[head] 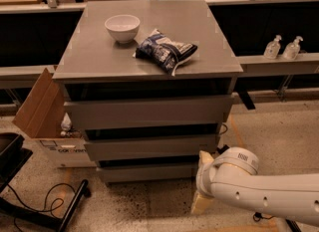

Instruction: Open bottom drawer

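Cream-tipped gripper (202,202) of the white robot arm (whether open or closed cannot be told) hangs near the floor, just beside the right end of the flat matte-grey bottom drawer (147,173), the lowest front of the grey cabinet (204,37).

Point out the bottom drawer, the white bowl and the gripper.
bottom drawer (144,173): camera view, front's middle.
white bowl (122,33): camera view, outer wall.
gripper (202,203): camera view, beige tip, beside drawer's right end.

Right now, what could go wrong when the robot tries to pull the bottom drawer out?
The gripper is low by the bottom drawer's right end, and that front has no handle, so it might slip off. The middle drawer sits just above, so it could catch that one instead. A hard tug might shake the bowl and snack bag on top.
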{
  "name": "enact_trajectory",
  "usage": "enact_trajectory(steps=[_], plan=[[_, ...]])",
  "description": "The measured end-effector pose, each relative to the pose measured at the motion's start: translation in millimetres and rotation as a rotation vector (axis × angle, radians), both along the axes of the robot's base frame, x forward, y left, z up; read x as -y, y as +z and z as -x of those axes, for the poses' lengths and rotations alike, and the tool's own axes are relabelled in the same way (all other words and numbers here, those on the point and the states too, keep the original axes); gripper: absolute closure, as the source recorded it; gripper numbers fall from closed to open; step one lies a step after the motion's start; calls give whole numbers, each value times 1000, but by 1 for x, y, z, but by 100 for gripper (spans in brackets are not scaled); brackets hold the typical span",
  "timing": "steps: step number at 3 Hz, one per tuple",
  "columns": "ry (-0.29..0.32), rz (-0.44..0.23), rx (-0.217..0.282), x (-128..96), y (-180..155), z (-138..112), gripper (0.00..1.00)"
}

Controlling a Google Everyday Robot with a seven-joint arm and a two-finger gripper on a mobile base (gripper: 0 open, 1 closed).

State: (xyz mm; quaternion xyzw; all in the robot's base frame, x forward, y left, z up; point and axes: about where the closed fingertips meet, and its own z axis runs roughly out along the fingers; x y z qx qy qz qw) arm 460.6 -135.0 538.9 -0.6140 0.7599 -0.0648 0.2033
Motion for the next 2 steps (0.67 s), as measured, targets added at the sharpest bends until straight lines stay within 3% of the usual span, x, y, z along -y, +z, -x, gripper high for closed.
enact_trajectory(steps=[2], plan=[[14, 7, 6, -4, 2, -1, 0]])
